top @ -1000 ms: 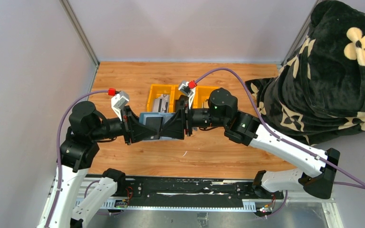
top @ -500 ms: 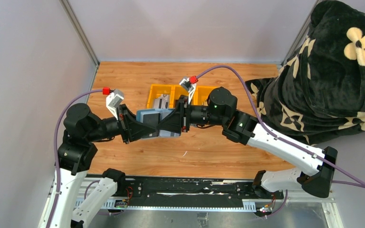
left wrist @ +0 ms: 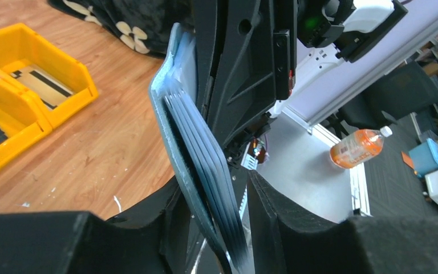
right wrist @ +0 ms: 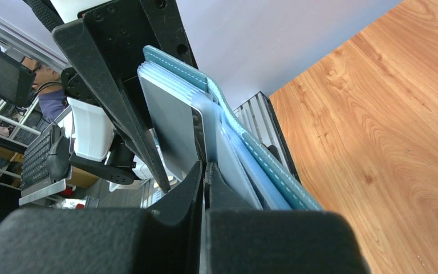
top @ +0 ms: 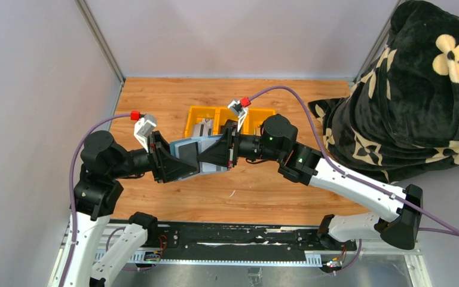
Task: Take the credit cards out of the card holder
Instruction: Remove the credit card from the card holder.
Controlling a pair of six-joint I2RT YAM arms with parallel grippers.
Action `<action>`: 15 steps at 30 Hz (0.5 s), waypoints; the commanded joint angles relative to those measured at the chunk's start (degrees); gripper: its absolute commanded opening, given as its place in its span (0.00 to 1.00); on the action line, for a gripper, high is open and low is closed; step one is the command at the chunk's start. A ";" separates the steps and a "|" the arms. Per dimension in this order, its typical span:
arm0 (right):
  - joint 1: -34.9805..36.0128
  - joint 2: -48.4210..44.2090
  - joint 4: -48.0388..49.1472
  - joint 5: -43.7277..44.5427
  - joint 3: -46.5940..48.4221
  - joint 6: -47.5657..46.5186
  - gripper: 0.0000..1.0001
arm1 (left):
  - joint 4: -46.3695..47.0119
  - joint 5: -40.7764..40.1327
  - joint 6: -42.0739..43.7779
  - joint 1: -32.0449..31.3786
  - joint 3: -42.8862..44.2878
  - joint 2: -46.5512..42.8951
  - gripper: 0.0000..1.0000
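While the small blue-grey folding card holder [right wrist: 274,177] hangs in the air above the wooden counter [top: 263,191], it sits between the 2 arms, near the middle of the workspace and just in front of the yellow 3-compartment plastic tray [top: 191,122].

The left fingers [left wrist: 274,228] stand partway apart around one end of the holder. It leans on one of them, with what looks like a sliver of daylight on the other side (whether they truly clamp it I cannot tell).

The right fingers [right wrist: 182,194] are pressed together near the middle of the holder. A thin pale-grey plastic credit card [right wrist: 205,137] runs down into the seam between them, so they appear to pinch its exposed edge. A darker grey card lies flat beside it in the slots.

The relation that matters is the line of the card. Its long axis runs along the holder, from the left fingers toward the right fingers, roughly sideways across the counter. The open mouth of the slots faces the right arm, which is the one on the card. My judgement is that the pull must go straight back along that axis, away from the left arm. If the left side has no firm hold, the holder is likely to travel with the card.
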 commanded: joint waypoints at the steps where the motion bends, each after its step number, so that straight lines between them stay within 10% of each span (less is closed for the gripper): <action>1: 0.46 0.74 3.68 6.65 -3.19 -0.03 0.00 | 3.49 12.56 -2.76 -1.46 1.31 -0.08 0.41; 15: -0.39 -3.37 2.78 7.76 -6.74 -0.60 0.00 | 2.16 15.93 -2.05 -1.43 3.36 0.12 0.13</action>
